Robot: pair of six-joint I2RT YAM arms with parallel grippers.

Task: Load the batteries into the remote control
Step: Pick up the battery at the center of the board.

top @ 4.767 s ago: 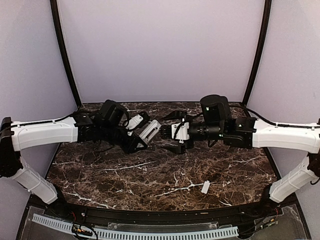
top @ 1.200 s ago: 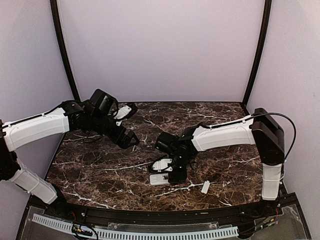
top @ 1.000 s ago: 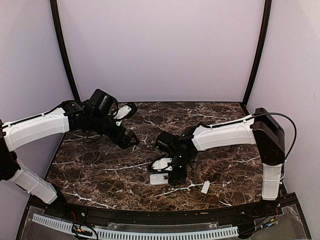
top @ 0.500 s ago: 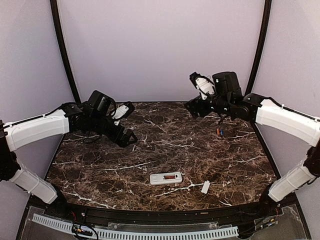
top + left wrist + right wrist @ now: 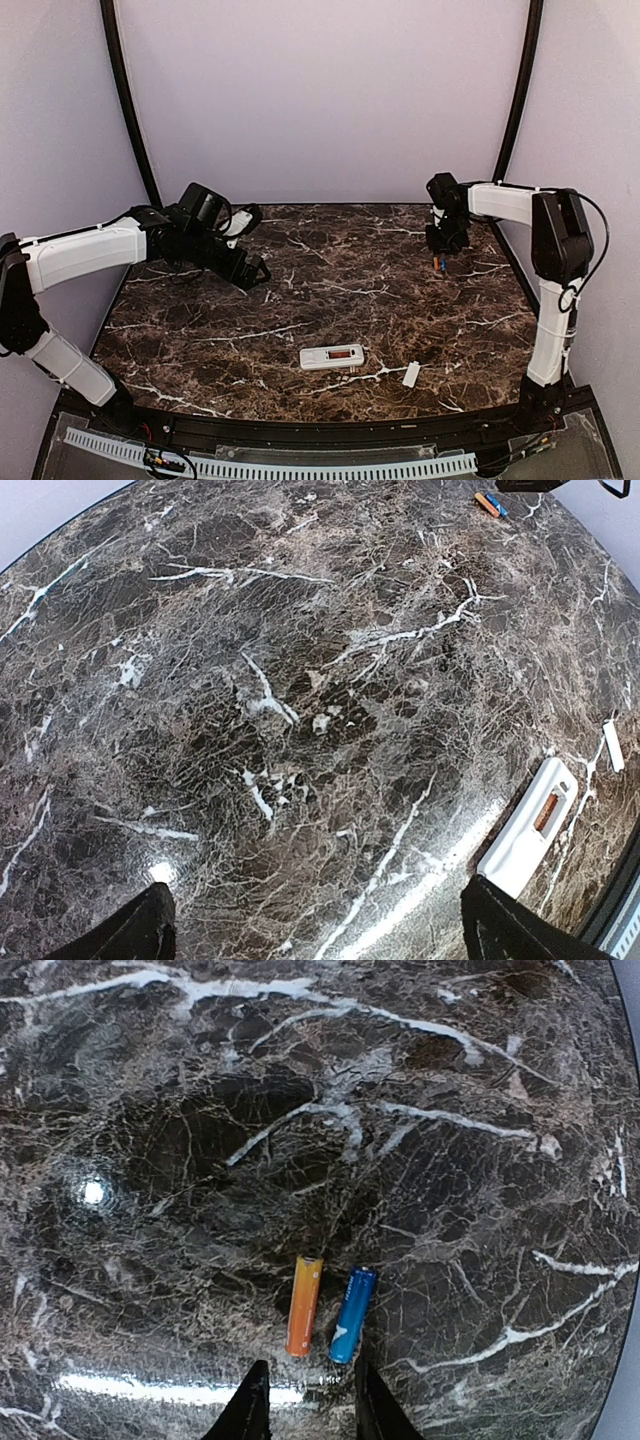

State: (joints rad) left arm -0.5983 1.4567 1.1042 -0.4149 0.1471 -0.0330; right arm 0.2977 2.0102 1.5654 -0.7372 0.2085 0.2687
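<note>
Hanging near the batteries (image 5: 304, 1305), the right pincer (image 5: 308, 1380) stands slightly parted.

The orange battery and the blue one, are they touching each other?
Apart. The right wrist view shows the orange battery and the blue battery lying side by side, with a strip of the table showing between them.

**Bare marble all round the batteries**

The two batteries (image 5: 328, 1308) lie side by side on the table (image 5: 450, 1110), nothing crowding them but the table's right edge nearby. The right gripper (image 5: 308, 1410) hangs just over them, fingers parted. The remote (image 5: 332, 357) and the small cover (image 5: 411, 374) lie well apart, near the front.
</note>
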